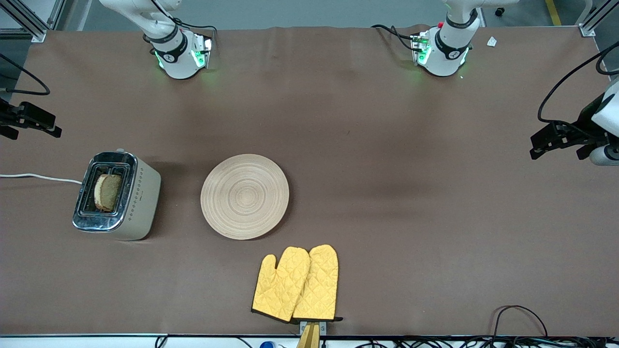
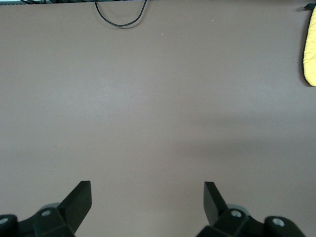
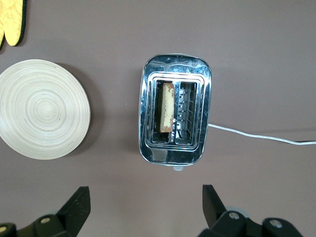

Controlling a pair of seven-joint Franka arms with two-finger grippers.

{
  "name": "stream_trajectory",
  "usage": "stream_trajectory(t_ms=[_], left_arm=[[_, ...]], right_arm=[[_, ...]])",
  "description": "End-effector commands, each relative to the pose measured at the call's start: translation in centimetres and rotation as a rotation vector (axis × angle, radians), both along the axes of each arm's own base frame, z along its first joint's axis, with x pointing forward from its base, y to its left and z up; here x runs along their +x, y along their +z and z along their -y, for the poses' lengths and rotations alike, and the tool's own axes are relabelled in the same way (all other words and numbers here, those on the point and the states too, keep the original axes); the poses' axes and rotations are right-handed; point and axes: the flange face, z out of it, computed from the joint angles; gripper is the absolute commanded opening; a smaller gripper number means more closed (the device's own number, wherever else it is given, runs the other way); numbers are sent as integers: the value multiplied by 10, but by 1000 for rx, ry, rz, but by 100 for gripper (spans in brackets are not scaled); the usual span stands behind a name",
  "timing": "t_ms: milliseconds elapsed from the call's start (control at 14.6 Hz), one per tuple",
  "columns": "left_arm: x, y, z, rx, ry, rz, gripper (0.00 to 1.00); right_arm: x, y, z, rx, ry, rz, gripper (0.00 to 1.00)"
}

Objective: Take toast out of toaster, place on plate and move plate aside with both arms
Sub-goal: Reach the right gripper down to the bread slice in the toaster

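The toast (image 1: 107, 192) (image 3: 167, 106) stands upright in one slot of a chrome toaster (image 1: 140, 198) (image 3: 146, 101) toward the right arm's end of the table. Beside the toaster, toward the middle of the table, lies the round pale ringed plate (image 1: 244, 196) (image 3: 44, 108), with nothing on it. My right gripper (image 1: 29, 126) (image 3: 145, 193) hangs open and empty over the table's right-arm end, apart from the toaster. Over the bare cloth at the other end, my left gripper (image 1: 534, 146) (image 2: 147, 190) is open and empty too.
Two yellow quilted oven mitts (image 1: 297, 284) (image 2: 310, 49) (image 3: 12, 19) lie nearer to the front camera than the plate. A white cord (image 1: 38, 178) (image 3: 256, 136) runs from the toaster off the table's end. A black cable loop (image 1: 520, 314) (image 2: 121, 19) lies at the front edge.
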Motion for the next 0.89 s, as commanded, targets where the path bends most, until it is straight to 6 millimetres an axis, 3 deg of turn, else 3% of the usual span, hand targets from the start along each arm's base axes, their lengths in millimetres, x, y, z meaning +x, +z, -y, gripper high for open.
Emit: stream_trajectory(t_ms=[0,205,341,820], left_arm=[[0,0,0,22,-10,-3,100],[-1,1,4,23,-15,1,100],[-1,2,6,20,-13,2,100],[-1,0,3,13,-9,-1,100]], right_arm=[[-2,-5,6,14,-9,7,100],[1,-55,23,17,-42,-16,100],[8,-84,23,13,-41,-1,100],[51,-199,39,9,-65,-63,100]])
